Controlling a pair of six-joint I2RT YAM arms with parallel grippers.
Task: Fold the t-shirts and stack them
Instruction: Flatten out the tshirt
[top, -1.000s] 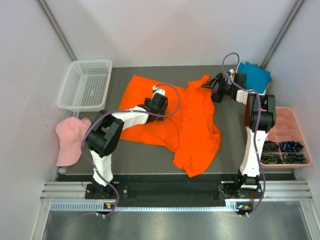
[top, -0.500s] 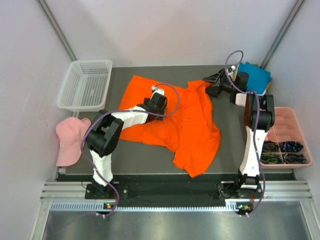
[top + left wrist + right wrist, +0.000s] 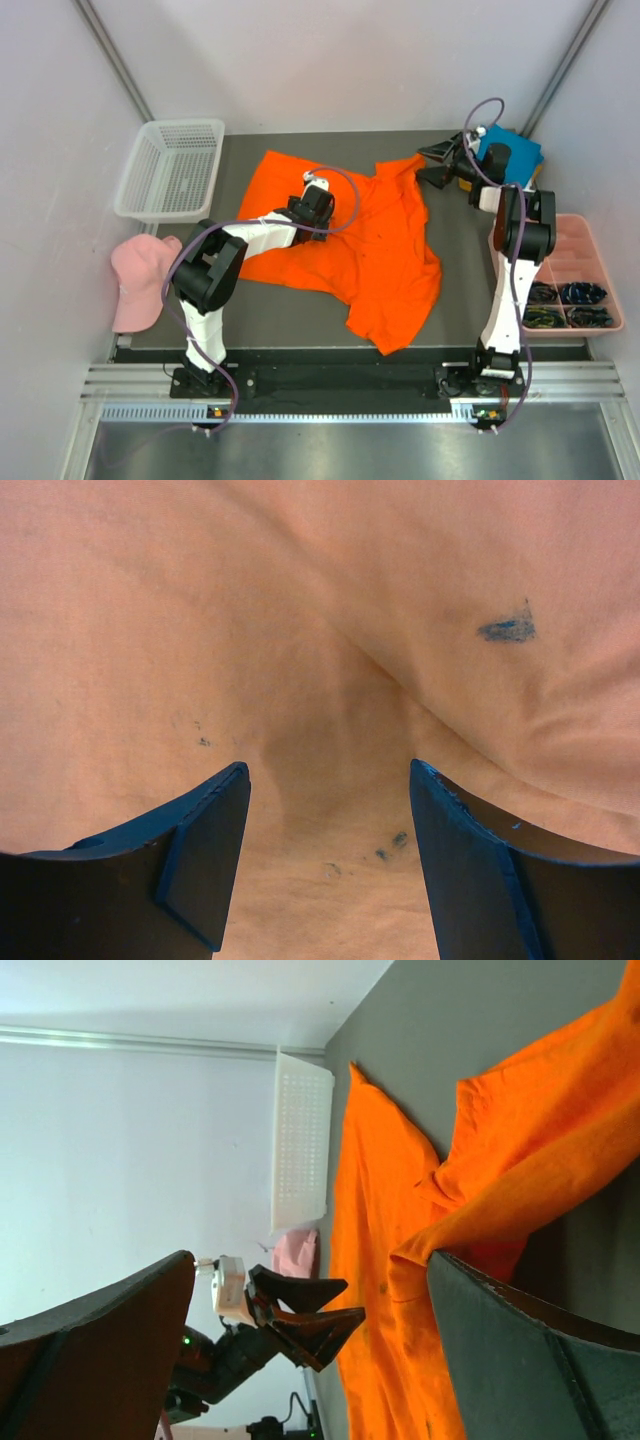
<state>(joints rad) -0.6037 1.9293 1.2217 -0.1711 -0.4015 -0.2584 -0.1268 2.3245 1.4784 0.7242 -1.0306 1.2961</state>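
1. Judging by the layout, the step in hand is flattening the orange t-shirt (image 3: 370, 240), which lies rumpled across the middle of the tabletop. A teal t-shirt (image 3: 520, 152) sits at the far right corner.
2. The next move likely calls for gripping the bunched flap near the far edge and drawing it flat.
3. The left pincer (image 3: 328, 775) has its jaws spread over a crease of orange cloth, pinching nothing.
4. The right pincer (image 3: 432, 165) is spread wide beside that flap and empty.

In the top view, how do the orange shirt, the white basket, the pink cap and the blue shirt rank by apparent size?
1. orange shirt
2. white basket
3. pink cap
4. blue shirt, though the right arm hides part of it, so this place is unsure.
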